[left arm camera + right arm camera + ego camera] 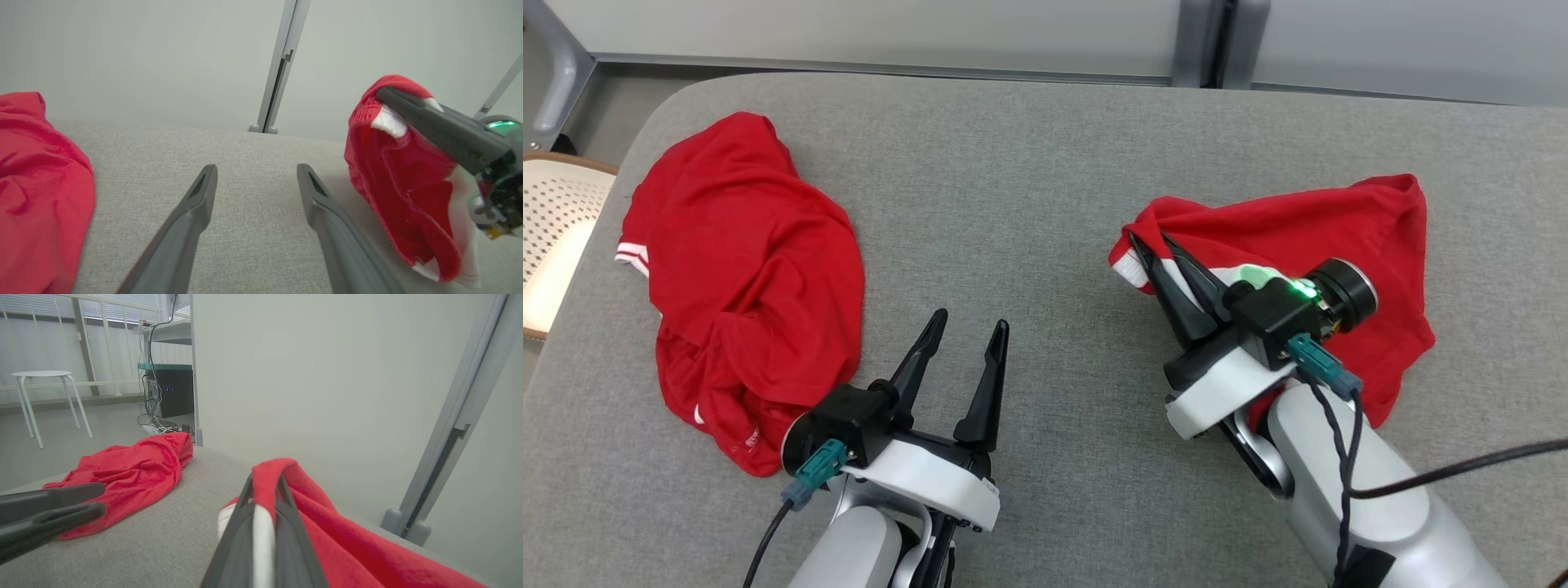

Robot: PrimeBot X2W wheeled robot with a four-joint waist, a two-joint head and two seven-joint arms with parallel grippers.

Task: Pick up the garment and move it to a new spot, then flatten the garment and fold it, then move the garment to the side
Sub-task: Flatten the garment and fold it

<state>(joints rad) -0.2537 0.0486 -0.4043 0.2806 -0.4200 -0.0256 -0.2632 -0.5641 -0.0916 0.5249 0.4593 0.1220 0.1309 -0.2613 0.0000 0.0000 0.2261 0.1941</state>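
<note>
Pinching white-trimmed edge of right-side garment (1347, 229), right hand (1148, 240).

Garment (1347, 216) partly behind right arm (1347, 482)

The left garment (743, 269) lies on the table (1045, 163) in the left half of the frame, the right garment (1323, 220) at centre-right, the two well apart. The left gripper (972, 320) sits at lower centre between them, just beside the left garment; the right gripper (1147, 241) lies over the right garment, clamped on its left edge.

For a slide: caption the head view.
Right claw shut on a red garment by its white trim; left claw open, second red garment beside it.
</note>
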